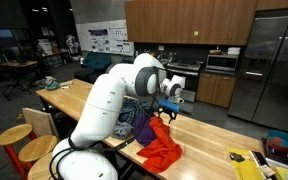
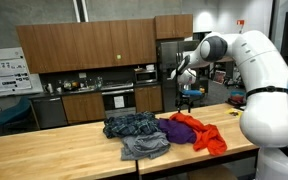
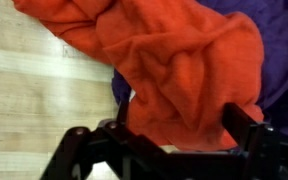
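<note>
Where the gripper hung: the gripper (image 1: 170, 100) was in the air over a heap of clothes, clearly apart from it, and it touched nothing.
Jaws: they stood wide apart and empty; in the wrist view the orange fabric showed between them, lower down.
Orange cloth: the orange cloth (image 3: 174, 70) lay crumpled on the worktop (image 2: 44, 150), at the end of the heap nearest to the robot's base and close to the worktop's edge where the robot stood.
Neighbours: a purple cloth (image 2: 177, 128) lay just beside it and, as it seemed, partly under it. Further along the worktop came a bundle of blue checked cloth (image 2: 134, 125), with a grey piece (image 2: 144, 148) on the side of the near edge.
Handling, as I judged: light, soft and limp, not fragile and not slippery. It would sag and open out when lifted, and one hanging corner could drag the purple cloth along.
Place to take hold, as I judged: a raised fold near the middle of the orange cloth, where the fabric stood up from the wood. A pinch at the flat border would probably meet only the worktop, and one close to the purple side could catch both cloths.
Not clear to me: whether it was a towel or a garment.
</note>
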